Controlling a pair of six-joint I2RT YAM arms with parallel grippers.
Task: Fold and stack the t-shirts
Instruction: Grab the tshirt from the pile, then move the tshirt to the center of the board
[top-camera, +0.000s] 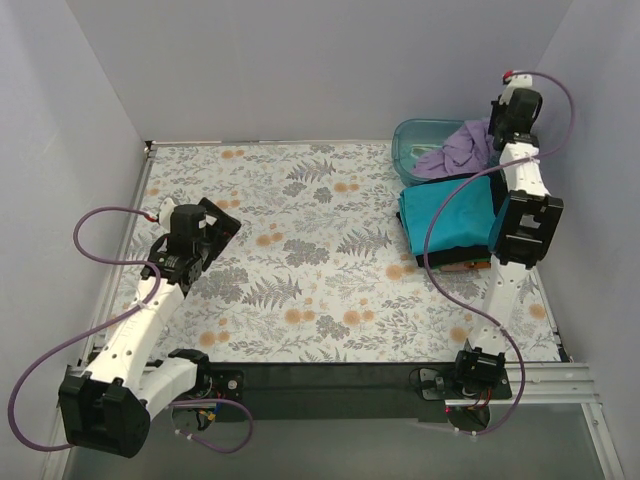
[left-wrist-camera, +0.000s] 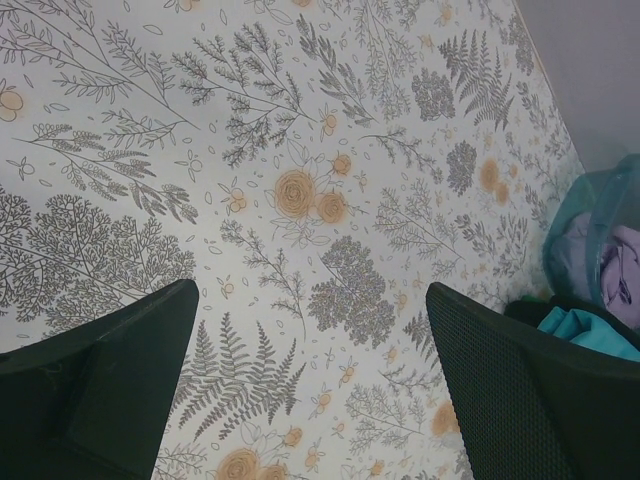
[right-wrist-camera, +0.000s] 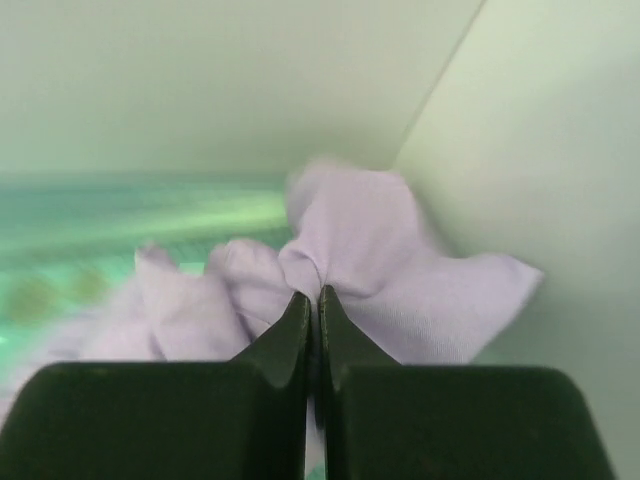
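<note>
The lavender-purple t-shirt (top-camera: 458, 150) hangs crumpled over the rim of the teal tub at the far right. My right gripper (right-wrist-camera: 313, 295) is shut on a fold of this shirt (right-wrist-camera: 370, 250) and holds it up near the back corner. In the top view the right gripper (top-camera: 492, 130) sits at the shirt's upper right. A folded teal t-shirt (top-camera: 450, 220) lies on top of a stack; a black one and an orange-red one (top-camera: 468, 266) peek out below. My left gripper (left-wrist-camera: 310, 380) is open and empty above the floral cloth at the left (top-camera: 215, 225).
The clear teal plastic tub (top-camera: 415, 140) stands at the back right, also in the left wrist view (left-wrist-camera: 590, 235). The floral tablecloth (top-camera: 300, 250) covers the table. White walls close the back and both sides.
</note>
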